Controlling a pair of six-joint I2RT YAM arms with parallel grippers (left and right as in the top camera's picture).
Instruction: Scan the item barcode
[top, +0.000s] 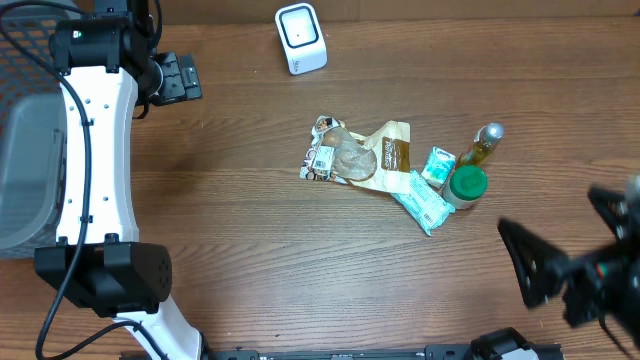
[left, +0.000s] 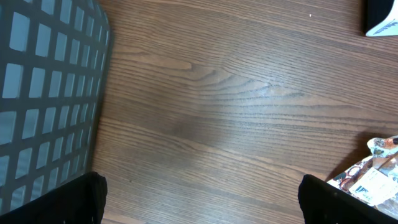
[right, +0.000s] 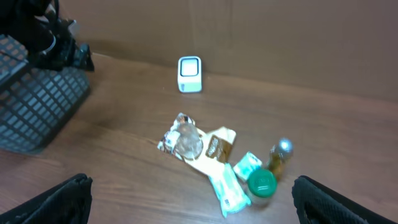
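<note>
**Overhead.** On the wooden table the items lie in one small heap, a little right of the middle. At its left end is a clear snack wrapper with a white label, and a tan packet touches it. A teal packet lies flat, with its long axis running from upper left to lower right in the picture. Just beside it are a small green packet, a green-lidded jar and a bottle with a silver cap. Which item is the one to scan, I cannot tell. The white scanner stands at the far edge, well apart from the heap, and the table between them is bare wood. A grey basket is at the left edge. The left gripper is near the basket. The right gripper is at the near right, apart from the heap, with its fingers spread and nothing in them.

**Left wrist.** The left gripper has its fingers wide apart and holds nothing. The basket fills the left side, the scanner shows at the top right corner, and the snack wrapper at the lower right.

**Right wrist.** The right gripper is spread wide. The scanner turns its front toward the heap. The bottle and the jar stand upright.
</note>
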